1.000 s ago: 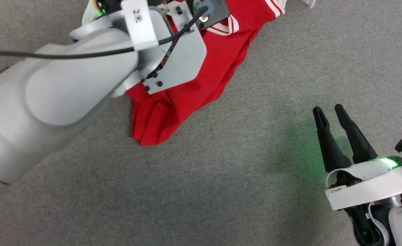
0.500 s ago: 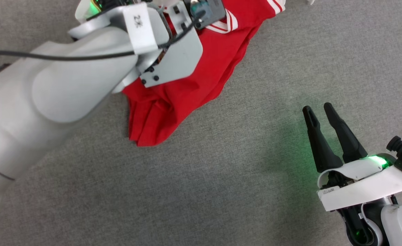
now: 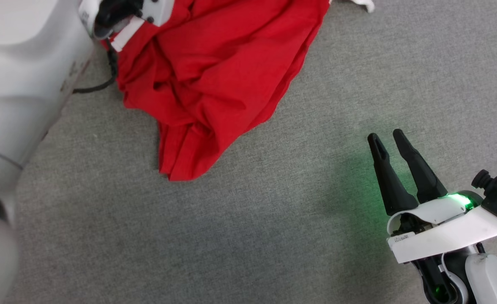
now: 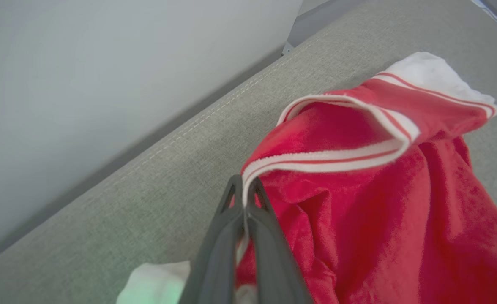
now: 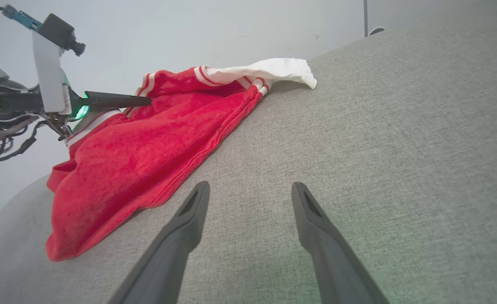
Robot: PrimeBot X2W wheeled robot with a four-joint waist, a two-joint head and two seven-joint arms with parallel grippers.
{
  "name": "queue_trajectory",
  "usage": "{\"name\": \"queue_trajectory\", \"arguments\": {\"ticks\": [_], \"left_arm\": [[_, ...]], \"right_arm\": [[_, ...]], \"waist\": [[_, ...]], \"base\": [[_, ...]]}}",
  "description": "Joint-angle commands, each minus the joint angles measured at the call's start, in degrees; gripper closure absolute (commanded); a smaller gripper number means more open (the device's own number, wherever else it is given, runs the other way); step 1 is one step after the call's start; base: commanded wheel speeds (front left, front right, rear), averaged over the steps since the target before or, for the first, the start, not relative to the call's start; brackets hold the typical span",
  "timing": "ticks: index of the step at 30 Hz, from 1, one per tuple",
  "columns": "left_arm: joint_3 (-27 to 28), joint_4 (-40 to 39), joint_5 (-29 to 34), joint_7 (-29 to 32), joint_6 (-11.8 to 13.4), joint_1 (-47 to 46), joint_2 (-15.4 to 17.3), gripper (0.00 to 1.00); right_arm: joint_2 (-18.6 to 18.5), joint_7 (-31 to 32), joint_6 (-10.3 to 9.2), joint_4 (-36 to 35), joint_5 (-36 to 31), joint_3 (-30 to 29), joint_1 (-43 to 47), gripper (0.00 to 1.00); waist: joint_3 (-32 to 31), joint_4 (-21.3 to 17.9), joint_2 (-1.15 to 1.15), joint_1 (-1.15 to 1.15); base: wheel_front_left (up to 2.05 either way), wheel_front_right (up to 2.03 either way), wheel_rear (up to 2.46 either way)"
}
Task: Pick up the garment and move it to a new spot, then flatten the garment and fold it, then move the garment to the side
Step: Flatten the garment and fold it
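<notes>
One grey fabric surface (image 3: 274,236), garment (image 3: 214,71) on it, pale wall (image 4: 83,63) behind

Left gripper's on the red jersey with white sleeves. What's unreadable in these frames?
Left wrist view: how much striped trim the left gripper holds; its shut fingers cover the pinch on the red, white-sleeved jersey.
Head view: the jersey's upper end, cut off by the top edge, partly behind the pale left arm.
Right wrist view: the jersey's far side, behind its own heap.

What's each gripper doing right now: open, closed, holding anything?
Left gripper: closed, pinching the garment at its striped edge.
Right gripper: open, holding nothing.
</notes>
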Motion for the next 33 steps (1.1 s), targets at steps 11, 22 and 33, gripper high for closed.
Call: {"name": "queue_trajectory", "arguments": {"ticks": [11,22,33], "left_arm": [[3.2,13.7,-1.3,-6.4,4.2,-3.1,-5.3,0.0],[4.3,17.9,-2.8,-13.2,-0.4,-1.9,-7.4,0.0],[7.5,9.5,-9.8,-16.4,-1.8,4.3,-4.4,0.0]], "right_arm": [[0.1,0.3,-0.04,-0.5,0.8,0.9,-1.2,0.0],[-1.7,2.1,-0.04,-1.1,-0.6,-1.8,-0.3,0.0],[-2.1,8.5,-0.04,-5.4,-3.8,-7.4,3.3,0.0]], "waist": [[1.6,0.3,0.0,0.0],[-2.9,5.6,0.0,0.0],[-9.6,13.6,0.0,0.0]], "base": [[0.0,0.0,0.0],[0.0,0.0,0.0],[0.0,0.0,0.0]]}}
